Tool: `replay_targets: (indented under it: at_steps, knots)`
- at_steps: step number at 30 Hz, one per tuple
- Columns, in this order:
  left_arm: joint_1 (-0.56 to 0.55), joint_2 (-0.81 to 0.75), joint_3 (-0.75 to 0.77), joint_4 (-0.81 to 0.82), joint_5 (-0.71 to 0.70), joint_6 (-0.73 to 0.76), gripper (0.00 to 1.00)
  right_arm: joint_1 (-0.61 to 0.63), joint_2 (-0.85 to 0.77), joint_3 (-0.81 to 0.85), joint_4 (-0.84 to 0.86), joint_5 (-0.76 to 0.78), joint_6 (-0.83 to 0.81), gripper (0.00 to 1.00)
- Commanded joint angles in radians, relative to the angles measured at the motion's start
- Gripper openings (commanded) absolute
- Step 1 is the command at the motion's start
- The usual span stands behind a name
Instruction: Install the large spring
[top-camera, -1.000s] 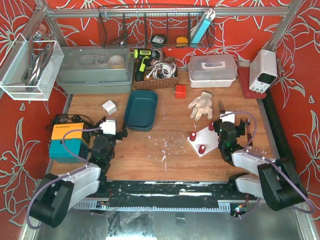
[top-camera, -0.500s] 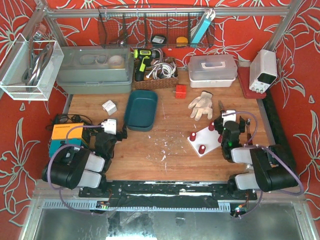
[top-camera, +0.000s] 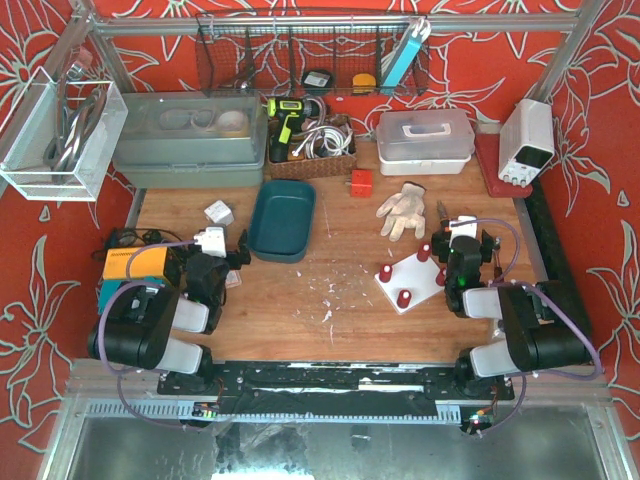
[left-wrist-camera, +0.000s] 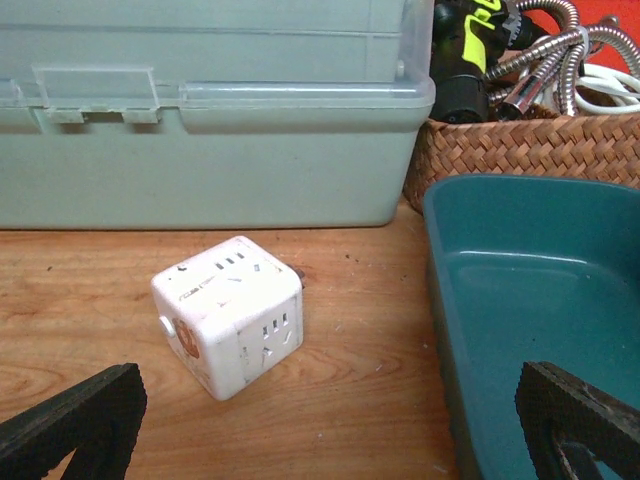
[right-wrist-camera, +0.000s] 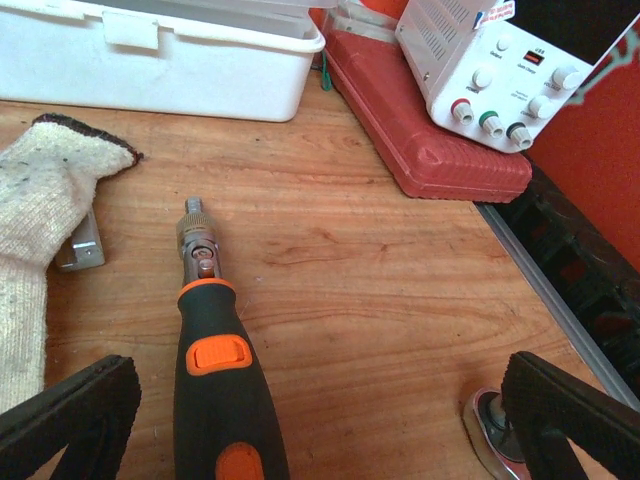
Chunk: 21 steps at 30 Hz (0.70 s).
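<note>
Both grippers, left (left-wrist-camera: 330, 425) and right (right-wrist-camera: 320, 420), stand apart, holding nothing; no spring is discernible on the white board (top-camera: 410, 280) right of centre; progress cannot be judged.

— What sits on the wooden table (top-camera: 330, 300)?

— A white cube-shaped power adapter (left-wrist-camera: 228, 314) lies left of the teal plastic tray (left-wrist-camera: 540, 300), before the lidded grey storage bin (left-wrist-camera: 200, 110).

— And rightward?

— A black-and-orange screwdriver (right-wrist-camera: 222, 390) lies right of the white knitted glove (right-wrist-camera: 40, 230).
</note>
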Motion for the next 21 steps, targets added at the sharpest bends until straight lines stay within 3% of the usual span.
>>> replay_targets:
  at_steps: [1,21]
  knots:
    - [0.006,0.000,0.004,0.007,0.007,-0.013,1.00,-0.005,-0.006,0.018,-0.026,-0.001,0.022,0.99]
    - [0.007,-0.001,0.006,0.005,0.009,-0.012,1.00,-0.005,-0.003,0.017,-0.019,0.000,0.021,0.99]
